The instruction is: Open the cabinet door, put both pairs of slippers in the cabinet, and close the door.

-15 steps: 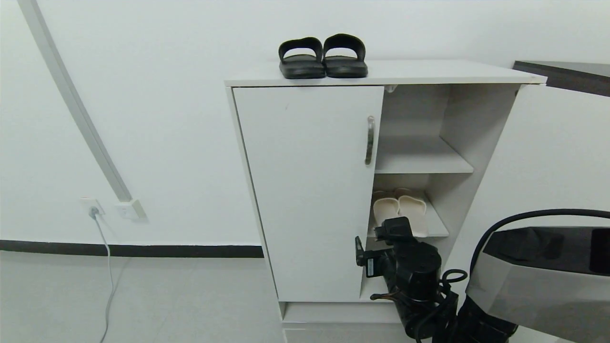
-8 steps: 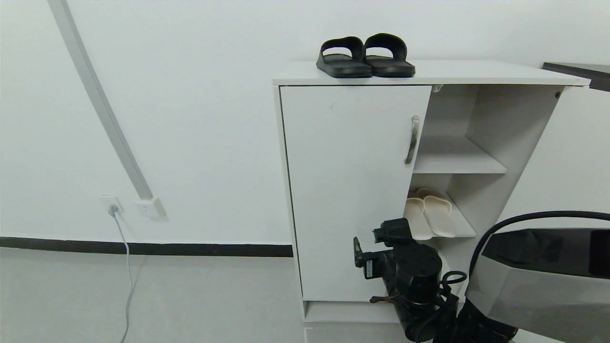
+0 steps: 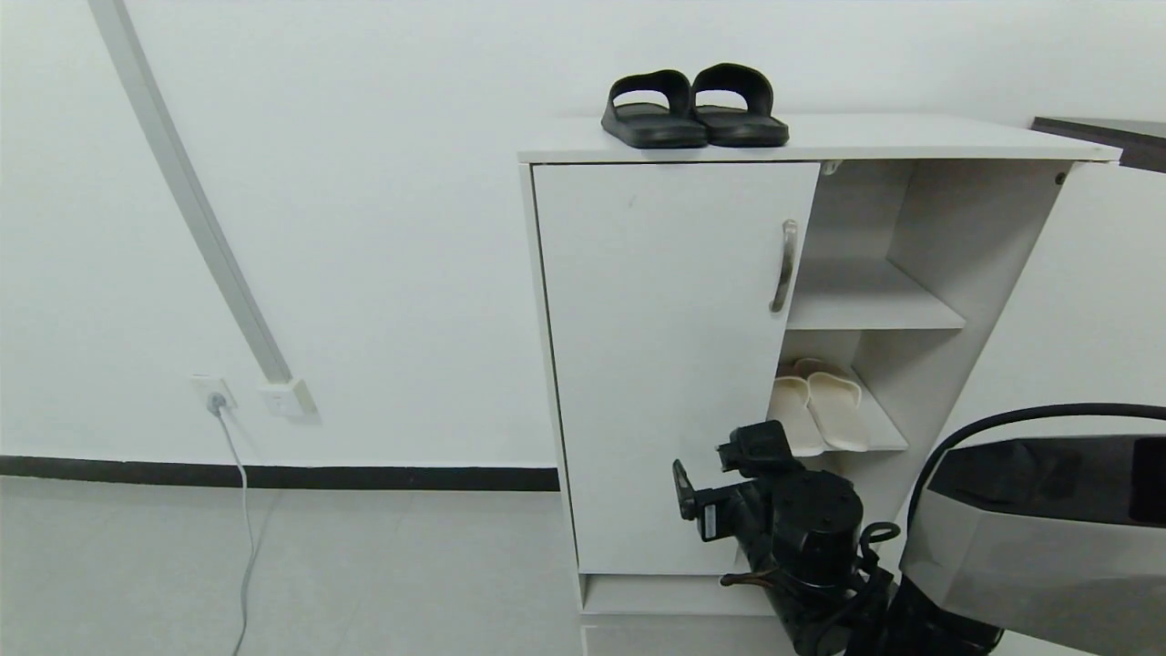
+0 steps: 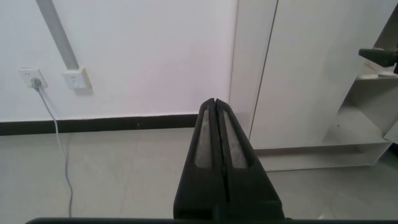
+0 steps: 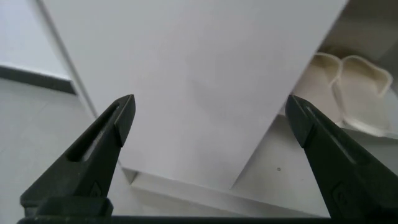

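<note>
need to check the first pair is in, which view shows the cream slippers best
Head view: the cream slippers lie side by side on the lower shelf, nearly whole. The right wrist view catches them close, partly behind the closed door.

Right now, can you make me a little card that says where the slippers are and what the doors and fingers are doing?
Black slippers: on top of the cabinet
White slippers: inside, on the lower shelf
Left door: shut
Right door: open
Left gripper: fingers shut, holding nothing
Right gripper: fingers open, facing the left door
</note>
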You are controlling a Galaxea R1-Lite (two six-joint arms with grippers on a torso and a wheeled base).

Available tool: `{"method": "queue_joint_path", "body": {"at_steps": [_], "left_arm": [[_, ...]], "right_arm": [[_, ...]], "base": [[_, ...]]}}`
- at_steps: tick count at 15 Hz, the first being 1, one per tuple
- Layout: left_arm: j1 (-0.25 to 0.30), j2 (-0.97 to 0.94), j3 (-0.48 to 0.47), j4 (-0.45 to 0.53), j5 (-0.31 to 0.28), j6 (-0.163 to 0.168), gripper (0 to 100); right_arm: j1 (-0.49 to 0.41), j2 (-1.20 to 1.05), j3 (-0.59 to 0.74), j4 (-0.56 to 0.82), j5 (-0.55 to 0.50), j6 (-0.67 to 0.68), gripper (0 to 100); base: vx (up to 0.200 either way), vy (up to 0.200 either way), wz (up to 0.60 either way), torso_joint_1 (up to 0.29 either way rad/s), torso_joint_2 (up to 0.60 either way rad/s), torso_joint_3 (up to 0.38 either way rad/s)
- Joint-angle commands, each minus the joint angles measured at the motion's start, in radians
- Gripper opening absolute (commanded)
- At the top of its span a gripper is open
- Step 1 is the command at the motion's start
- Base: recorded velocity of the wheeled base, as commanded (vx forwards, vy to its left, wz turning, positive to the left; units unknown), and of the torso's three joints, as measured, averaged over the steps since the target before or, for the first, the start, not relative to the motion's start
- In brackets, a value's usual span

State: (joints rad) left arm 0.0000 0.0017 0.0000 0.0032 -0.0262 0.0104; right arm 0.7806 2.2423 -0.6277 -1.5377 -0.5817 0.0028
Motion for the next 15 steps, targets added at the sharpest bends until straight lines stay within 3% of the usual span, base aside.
{"method": "queue_joint_path", "body": {"at_steps": [1, 12, 15], "left_arm": [[0.000, 0.000, 0.000, 0.000, 0.000, 0.000, 0], [0.000, 0.000, 0.000, 0.000, 0.000, -0.001, 0], [0.000, 0.000, 0.000, 0.000, 0.000, 0.000, 0]], "right_arm": [[-0.003, 0.002, 0.009, -0.013, 0.005, -0.001, 100], [-0.008, 0.025, 0.011, -0.033, 0.005, -0.004, 100], [-0.008, 0.023, 0.011, -0.033, 0.005, -0.004, 100]], "base": [[0.000, 0.000, 0.00, 0.000, 0.00, 0.000], [0.000, 0.000, 0.00, 0.000, 0.00, -0.006], [0.000, 0.000, 0.00, 0.020, -0.29, -0.286]]}}
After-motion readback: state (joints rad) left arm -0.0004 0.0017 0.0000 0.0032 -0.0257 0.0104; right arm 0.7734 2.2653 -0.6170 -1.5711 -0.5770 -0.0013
